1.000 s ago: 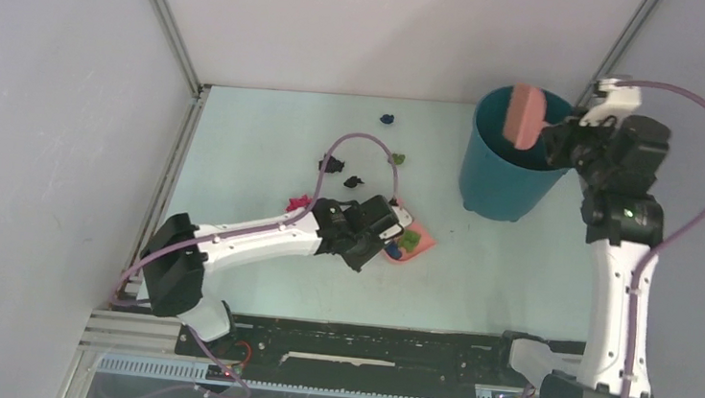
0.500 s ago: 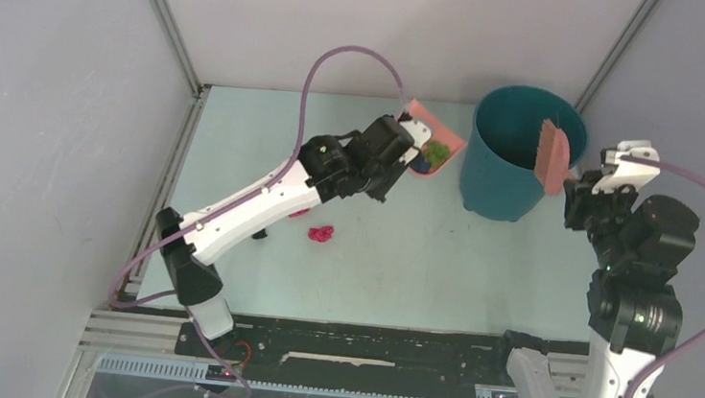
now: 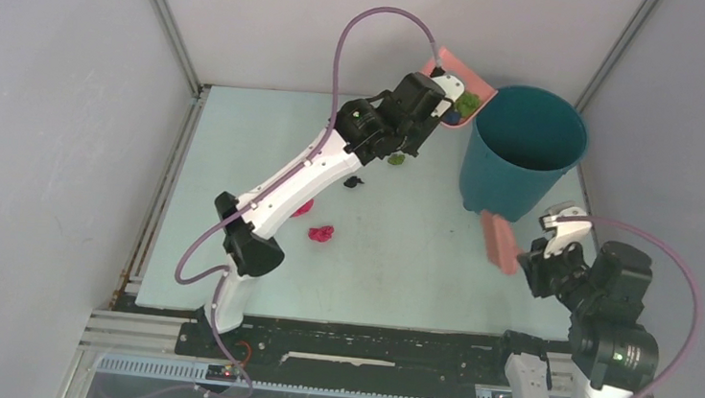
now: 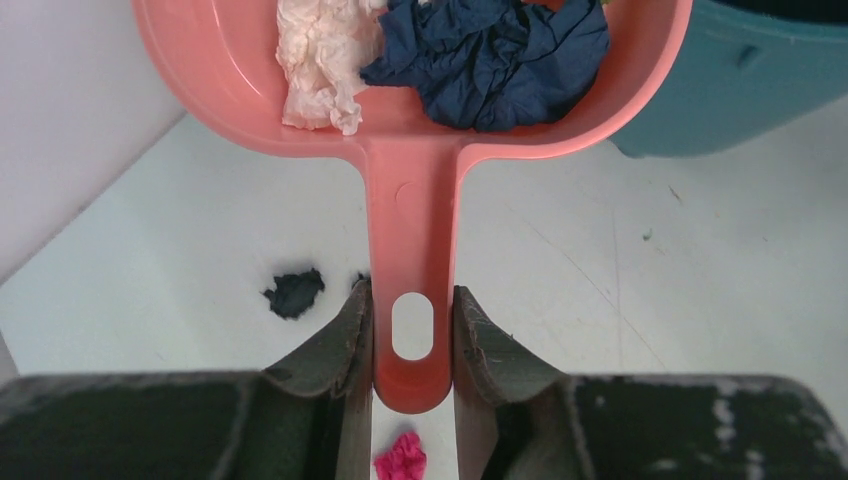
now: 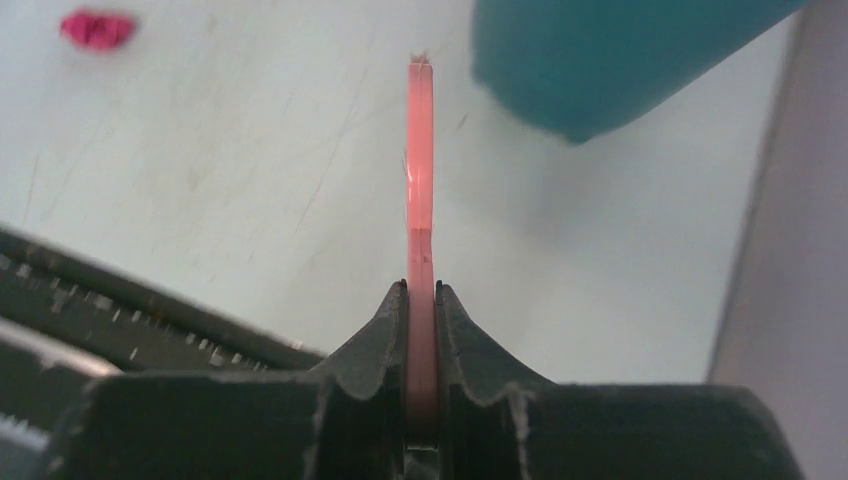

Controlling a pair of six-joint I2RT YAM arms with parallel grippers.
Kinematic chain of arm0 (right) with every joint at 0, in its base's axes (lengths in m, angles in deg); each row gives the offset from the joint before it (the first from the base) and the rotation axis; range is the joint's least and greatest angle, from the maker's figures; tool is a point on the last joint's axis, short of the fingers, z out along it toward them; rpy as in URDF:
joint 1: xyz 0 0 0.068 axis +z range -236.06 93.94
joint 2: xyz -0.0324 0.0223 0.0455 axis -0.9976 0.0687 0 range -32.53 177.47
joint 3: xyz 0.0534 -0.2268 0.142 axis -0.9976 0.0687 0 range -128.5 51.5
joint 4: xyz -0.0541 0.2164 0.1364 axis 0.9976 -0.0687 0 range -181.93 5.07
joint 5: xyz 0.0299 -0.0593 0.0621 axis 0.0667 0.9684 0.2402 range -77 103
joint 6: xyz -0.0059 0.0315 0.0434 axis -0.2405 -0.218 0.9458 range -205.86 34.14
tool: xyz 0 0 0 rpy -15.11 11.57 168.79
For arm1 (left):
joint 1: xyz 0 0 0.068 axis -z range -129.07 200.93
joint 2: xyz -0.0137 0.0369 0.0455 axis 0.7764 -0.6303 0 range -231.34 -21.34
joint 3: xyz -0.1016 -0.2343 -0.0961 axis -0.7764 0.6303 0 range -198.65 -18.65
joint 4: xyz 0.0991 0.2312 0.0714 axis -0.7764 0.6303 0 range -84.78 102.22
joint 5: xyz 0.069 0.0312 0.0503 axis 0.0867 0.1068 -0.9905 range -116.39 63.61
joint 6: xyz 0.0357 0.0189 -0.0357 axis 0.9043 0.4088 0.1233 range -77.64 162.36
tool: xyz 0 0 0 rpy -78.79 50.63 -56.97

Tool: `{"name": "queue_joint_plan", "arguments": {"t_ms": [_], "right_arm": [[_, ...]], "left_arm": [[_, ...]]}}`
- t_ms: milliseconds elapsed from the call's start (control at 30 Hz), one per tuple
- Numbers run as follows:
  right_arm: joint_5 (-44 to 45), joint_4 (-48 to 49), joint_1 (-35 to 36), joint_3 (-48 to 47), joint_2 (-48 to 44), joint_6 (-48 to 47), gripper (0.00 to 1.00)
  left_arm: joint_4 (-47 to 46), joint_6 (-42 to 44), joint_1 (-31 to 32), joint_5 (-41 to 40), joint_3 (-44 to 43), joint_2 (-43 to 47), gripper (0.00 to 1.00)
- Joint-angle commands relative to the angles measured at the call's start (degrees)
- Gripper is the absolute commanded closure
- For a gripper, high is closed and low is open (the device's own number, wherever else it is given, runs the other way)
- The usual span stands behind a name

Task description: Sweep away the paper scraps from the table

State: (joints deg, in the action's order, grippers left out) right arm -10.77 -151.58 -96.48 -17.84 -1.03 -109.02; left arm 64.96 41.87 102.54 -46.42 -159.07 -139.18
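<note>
**Left gripper** point(image 4: 413, 330): clamped on the handle of the pink dustpan point(image 4: 430, 120), one finger on each side of the hanging hole. The arm reaches to the far side of the table point(image 3: 401, 261).

**Dustpan, position:** raised, with its scoop just beside the far-left rim of the teal bin point(image 3: 504, 179). It does not appear to be over the opening yet. Its long axis runs from the gripper out toward the far right, scoop end leading toward the bin. Judgement: the load has to go a little further right over the rim before the pan tips.

**Paper scraps** point(image 4: 490, 50), loaded: white, dark blue and green wads sit in the scoop.

**Paper scraps, loose on the table:**
- two magenta wads near the left arm's midsection point(image 3: 323, 233)
- a black one point(image 3: 353, 182)
- a green one point(image 3: 395, 159) below the left wrist

**Right gripper** point(image 5: 420, 300): closed on the pink brush point(image 5: 420, 150), which is held edge-on, near the bin's near side and high over the table. It is well apart from the loose wads, and the left arm is the nearer one to the bin's mouth.
</note>
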Motion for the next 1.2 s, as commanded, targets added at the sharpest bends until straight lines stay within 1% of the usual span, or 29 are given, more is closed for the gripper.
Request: {"name": "queue_joint_plan", "arguments": {"t_ms": [0,233,367,433,500,600,633,700,733,767,833,933,1033,1067,1167], "right_arm": [[-5.3,-5.3,1.4,3.3,-0.8,-3.7,1.0],[-5.4,-3.8,2.8,3.7,-0.3,-2.4,1.0],[-5.3,-3.7,3.1,3.7,0.3,-2.3,1.0],[-5.3,-3.8,3.2,3.6,0.6,-2.3,1.0],[-5.3,-3.9,3.3,3.7,1.0,-2.3,1.0],[-5.3,-3.8,3.3,3.7,1.2,-2.3,1.0],[-5.2,-3.9,3.2,3.7,1.2,-2.2,1.0],[-5.0,-3.8,3.2,3.7,1.5,-2.1,1.0],[-5.1,-3.8,3.2,3.7,1.7,-2.1,1.0],[-4.9,-3.8,3.3,3.7,1.9,-2.0,1.0],[-4.9,-3.9,3.3,3.6,2.3,-2.1,1.0],[-5.1,-4.0,3.3,3.7,2.3,-2.1,1.0],[-5.2,-4.0,3.3,3.7,2.1,-2.2,1.0],[-5.3,-3.9,3.3,3.6,2.1,-2.2,1.0],[-5.3,-4.0,3.3,3.7,2.3,-2.2,1.0]], "left_arm": [[-11.2,9.8,-0.2,-3.8,-2.6,-3.3,1.0],[-24.8,18.7,0.8,-7.6,-5.2,-9.4,1.0],[-35.2,27.6,1.8,-10.2,-5.2,-12.8,1.0],[-41.1,36.7,2.6,-12.0,-3.4,-14.2,1.0],[-51.1,47.8,3.4,-14.9,1.6,-14.6,1.0],[-61.7,61.0,3.6,-16.0,8.2,-14.2,1.0],[-66.2,65.4,3.6,-16.1,11.5,-13.7,1.0],[-78.5,76.3,3.4,-15.3,18.2,-13.0,1.0],[-86.1,81.1,3.2,-14.2,20.9,-12.8,1.0],[-90.0,85.0,3.0,-13.3,22.4,-12.8,1.0],[-94.7,89.3,2.9,-12.2,23.6,-12.7,1.0],[-102.1,91.2,2.5,-10.4,25.7,-12.5,1.0],[-108.3,96.3,2.3,-8.4,28.6,-12.7,1.0],[-110.2,96.7,2.3,-7.7,29.3,-12.8,1.0],[-109.2,96.2,2.3,-7.5,29.5,-12.4,1.0]]}}
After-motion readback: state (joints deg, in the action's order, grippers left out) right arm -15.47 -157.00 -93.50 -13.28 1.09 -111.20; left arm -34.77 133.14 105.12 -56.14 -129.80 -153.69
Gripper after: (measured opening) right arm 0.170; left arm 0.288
